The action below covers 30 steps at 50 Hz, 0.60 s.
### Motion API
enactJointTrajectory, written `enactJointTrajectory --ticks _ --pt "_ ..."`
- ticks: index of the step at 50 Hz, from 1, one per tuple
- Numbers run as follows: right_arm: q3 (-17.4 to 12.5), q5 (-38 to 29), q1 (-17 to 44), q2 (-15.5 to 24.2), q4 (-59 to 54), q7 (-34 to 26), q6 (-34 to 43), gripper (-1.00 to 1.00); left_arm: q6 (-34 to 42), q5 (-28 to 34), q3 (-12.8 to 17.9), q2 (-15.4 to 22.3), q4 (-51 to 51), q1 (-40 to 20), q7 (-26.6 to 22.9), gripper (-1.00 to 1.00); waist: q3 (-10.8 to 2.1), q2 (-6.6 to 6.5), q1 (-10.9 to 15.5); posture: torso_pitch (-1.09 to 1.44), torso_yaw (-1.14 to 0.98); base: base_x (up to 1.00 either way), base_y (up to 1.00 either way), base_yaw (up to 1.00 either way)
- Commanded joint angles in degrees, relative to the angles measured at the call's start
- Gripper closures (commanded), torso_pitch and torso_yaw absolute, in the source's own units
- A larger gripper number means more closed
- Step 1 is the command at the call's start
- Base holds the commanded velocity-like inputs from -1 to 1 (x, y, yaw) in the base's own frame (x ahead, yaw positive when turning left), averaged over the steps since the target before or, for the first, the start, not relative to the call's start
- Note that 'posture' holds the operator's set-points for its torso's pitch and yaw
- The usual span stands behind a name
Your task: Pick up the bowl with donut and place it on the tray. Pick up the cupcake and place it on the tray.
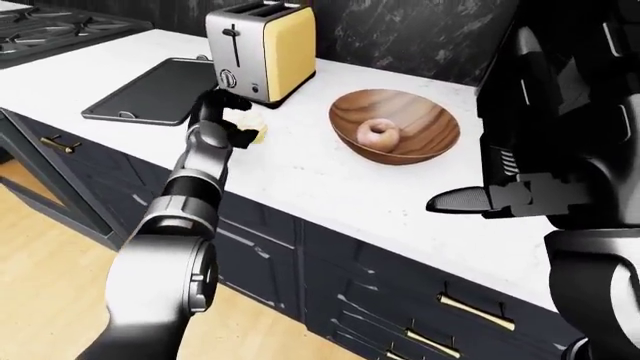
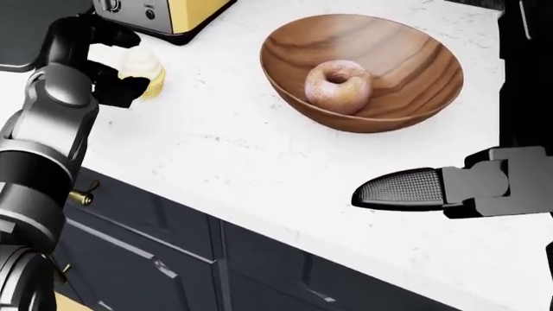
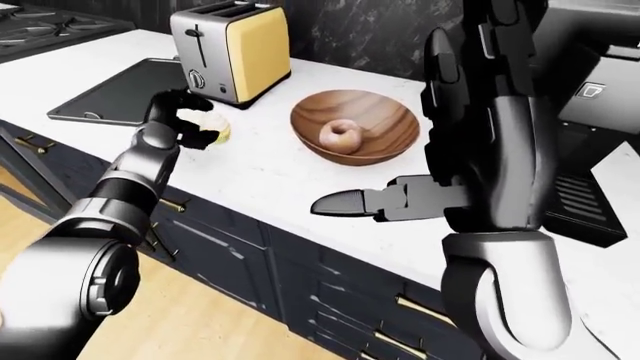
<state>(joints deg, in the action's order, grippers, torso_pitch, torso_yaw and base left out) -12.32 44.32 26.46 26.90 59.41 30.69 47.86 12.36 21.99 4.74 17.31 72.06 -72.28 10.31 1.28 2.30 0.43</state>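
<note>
A wooden bowl point(image 2: 415, 58) holding a sugared donut point(image 2: 339, 84) sits on the white counter point(image 2: 242, 162), right of centre in the head view. A cream-frosted cupcake point(image 2: 145, 70) stands at upper left, below the toaster. My left hand point(image 2: 125, 65) is at the cupcake, with one dark finger over it and another under its left side, open around it. My right hand point(image 2: 384, 188) hovers open over bare counter below the bowl, apart from it, thumb pointing left. The flat black tray point(image 1: 150, 90) lies left of the toaster.
A yellow and chrome toaster point(image 1: 262, 49) stands between the tray and the bowl. A stove point(image 1: 40, 19) fills the far top left. Dark cabinet fronts with brass handles point(image 1: 475, 311) drop below the counter edge to a wooden floor.
</note>
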Motion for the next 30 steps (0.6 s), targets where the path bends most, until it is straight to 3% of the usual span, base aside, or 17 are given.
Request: enactJointTrajectory --ticks 1,11,14,23,30 --pt "-0.7 0.2 1.2 1.0 0.6 0.7 -1.9 -1.0 -1.1 0.7 -0.3 0.1 -1.5 -1.7 -0.2 0.22 -1.28 -0.03 -0.1 0.0 0.0 0.0 0.0 0.0" --pt "0.2 0.9 -0.2 2.5 0.6 1.6 -4.2 -1.0 -3.3 1.4 -0.2 -0.4 -3.1 0.6 0.6 0.67 -1.42 -0.06 -0.1 0.0 0.0 0.0 0.0 0.0" --pt "0.0 1.0 0.0 2.7 0.6 1.6 -4.1 -1.0 -3.0 -0.1 0.5 0.6 -6.6 1.1 -0.8 1.0 -1.44 -0.13 -0.1 0.0 0.0 0.0 0.0 0.0" --pt "0.2 3.1 2.2 4.0 0.6 3.7 -2.8 -1.0 1.1 -1.8 0.6 1.8 -18.6 5.2 -3.8 1.0 -1.03 -0.2 -0.2 0.0 0.0 0.0 0.0 0.0" --pt "0.3 3.1 3.1 3.9 0.6 3.6 -2.0 -1.0 9.9 -1.1 1.0 2.4 -35.1 9.0 -8.1 1.0 -0.71 -0.21 -0.3 0.0 0.0 0.0 0.0 0.0"
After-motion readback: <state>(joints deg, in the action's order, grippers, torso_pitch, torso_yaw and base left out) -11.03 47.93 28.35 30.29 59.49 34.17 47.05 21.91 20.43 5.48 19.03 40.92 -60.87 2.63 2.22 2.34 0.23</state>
